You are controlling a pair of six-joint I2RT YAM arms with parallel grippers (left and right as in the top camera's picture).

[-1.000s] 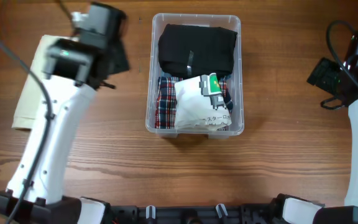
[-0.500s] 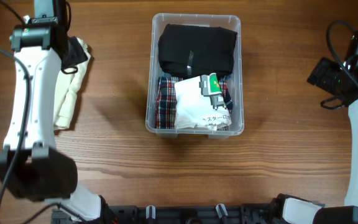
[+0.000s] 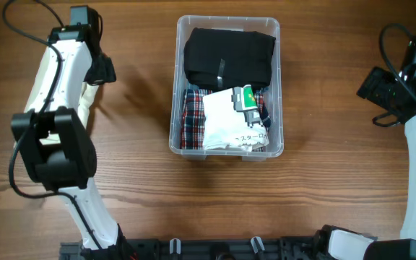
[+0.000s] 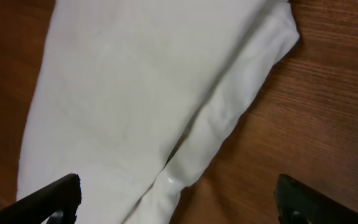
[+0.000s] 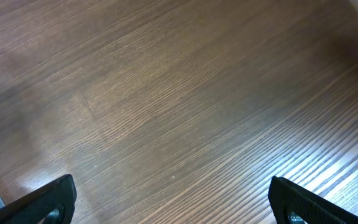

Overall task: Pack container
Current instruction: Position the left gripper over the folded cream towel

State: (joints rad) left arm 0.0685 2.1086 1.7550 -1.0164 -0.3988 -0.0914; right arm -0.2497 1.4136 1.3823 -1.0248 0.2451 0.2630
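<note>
**Left arm swings out over the last loose garment**

Since a second ago the left arm has swept away from the container's side toward the far left. The left hand (image 3: 98, 71) now hangs over the cream garment (image 4: 135, 93) with its fingers spread wide and nothing between them. The right hand (image 5: 173, 199) has not shifted. It is also spread and empty, over bare worktop (image 5: 185, 93).

The container (image 3: 173, 108) stands well to the right of the left hand, roughly midway between the two hands. It looks stiff, light and smooth-walled, so a knock against its rolled rim would likely slide it along the wood.

The cream garment is the opposite: soft, limp and light, and it should sag from wherever it is pinched. The wrist view shows a thick rolled fold (image 4: 222, 124) running through the cloth below the hand. Judging by that, the fold is the best place to bite, since closing there should catch several layers and keep the bundle from opening.

Room inside the container is tight. A black folded garment (image 3: 230, 54) fills its far half. A plaid cloth (image 3: 191, 119) and a white packet (image 3: 233, 126) with a green tag fill the near half. What space remains is on top, so the load would need to clear the rim on the side facing the left hand. The worktop between that hand and the container lies open.
</note>
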